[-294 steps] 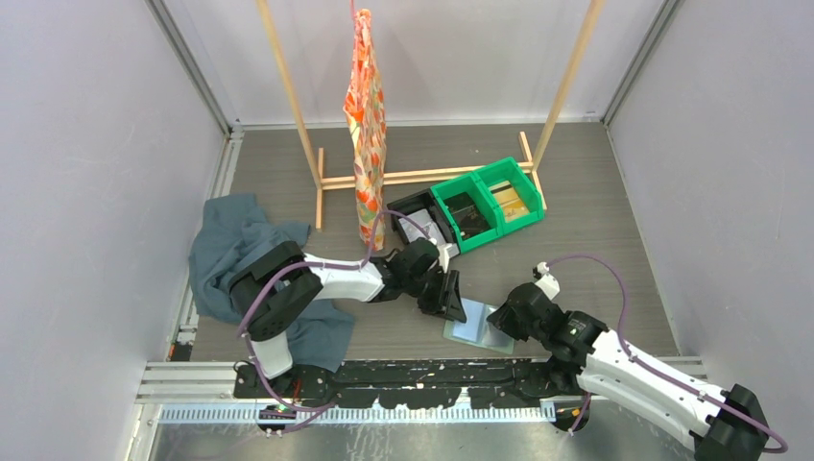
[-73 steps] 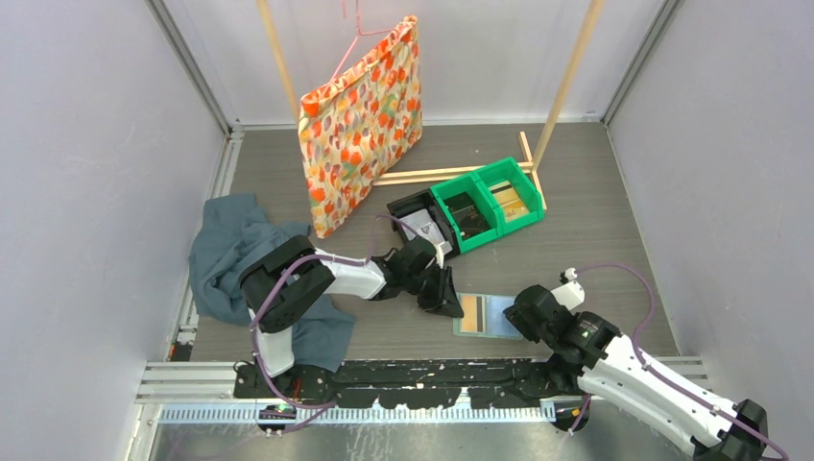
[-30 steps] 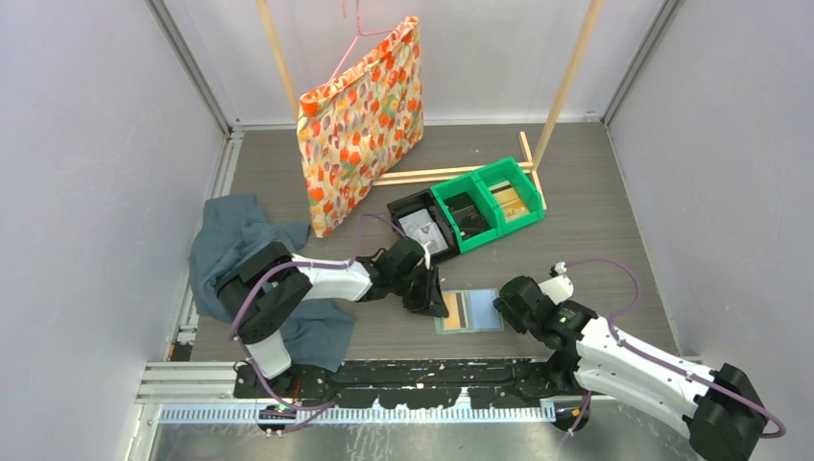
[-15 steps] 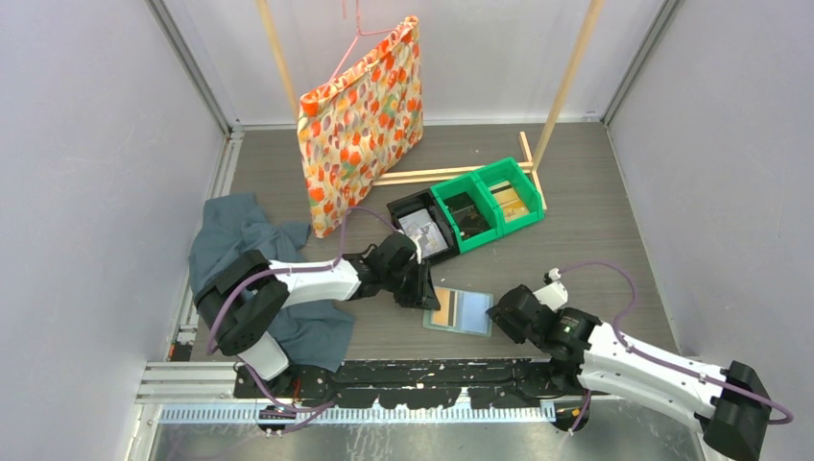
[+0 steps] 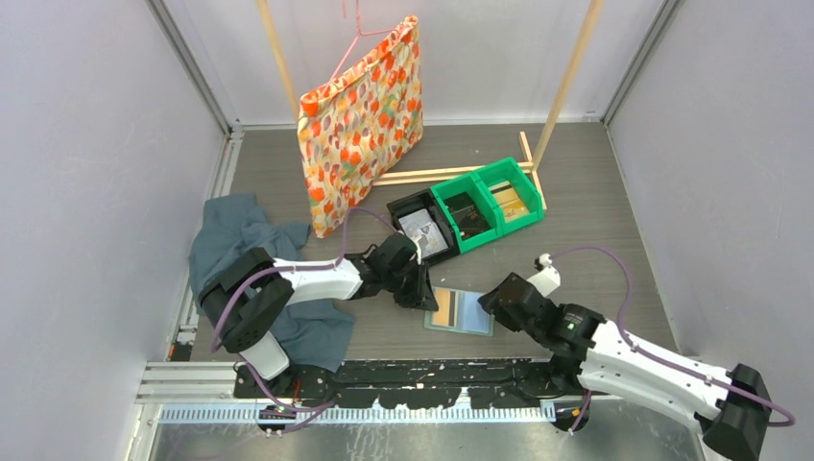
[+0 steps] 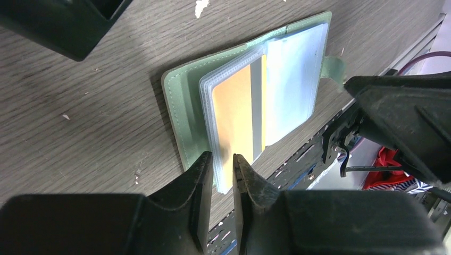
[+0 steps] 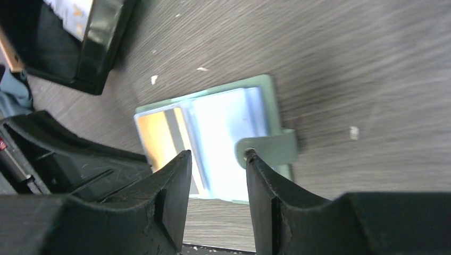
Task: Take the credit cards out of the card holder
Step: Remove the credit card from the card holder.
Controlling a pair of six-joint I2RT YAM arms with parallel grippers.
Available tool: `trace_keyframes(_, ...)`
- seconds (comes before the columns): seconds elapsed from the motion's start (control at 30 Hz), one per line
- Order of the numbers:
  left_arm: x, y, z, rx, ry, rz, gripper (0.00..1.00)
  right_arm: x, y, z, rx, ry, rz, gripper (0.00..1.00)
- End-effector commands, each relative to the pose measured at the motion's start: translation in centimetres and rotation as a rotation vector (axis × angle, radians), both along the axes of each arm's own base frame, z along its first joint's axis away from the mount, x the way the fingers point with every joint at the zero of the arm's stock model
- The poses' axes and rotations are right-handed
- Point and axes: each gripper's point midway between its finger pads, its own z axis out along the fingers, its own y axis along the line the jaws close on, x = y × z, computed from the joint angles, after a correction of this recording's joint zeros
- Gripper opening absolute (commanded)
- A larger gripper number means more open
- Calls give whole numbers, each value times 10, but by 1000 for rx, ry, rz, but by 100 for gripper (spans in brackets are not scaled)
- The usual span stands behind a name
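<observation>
The card holder lies open on the table, sage green with clear sleeves and pale blue panels. An orange card with a grey stripe sits in its left sleeve. My left gripper is at the holder's left edge, jaws nearly closed on the edge of the sleeve stack holding the orange card. My right gripper is open at the holder's right side. It straddles the pale blue panel, with one fingertip against the green strap tab.
Green bins and a black bin stand just behind the holder. A floral bag hangs on the wooden rack. A dark teal cloth lies at the left. The metal front rail is close below.
The left gripper and the card holder have shifted a little to the left together. The right gripper has risen a little at the holder's right edge. The floral bag has swung round to show its broad side.
</observation>
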Motion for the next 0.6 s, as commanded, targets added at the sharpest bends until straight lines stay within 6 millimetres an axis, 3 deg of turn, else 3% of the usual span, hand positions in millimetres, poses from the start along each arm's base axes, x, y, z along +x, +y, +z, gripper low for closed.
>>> trace_keyframes(0.0, 8, -4, 3, -29, -17, 6, 21, 15, 55, 23, 115, -100, 179, 47)
trace_keyframes(0.2, 8, -9, -1, -47, -2, -2, 14, 12, 77, 8, 177, -69, 237, 44)
trace_keyframes(0.37, 7, -14, -5, -60, 18, -11, 1, 9, 72, -7, 171, -41, 214, 43)
trace_keyframes(0.57, 7, -15, -9, -59, 24, -12, 0, 4, 64, -21, 179, -12, 180, 42)
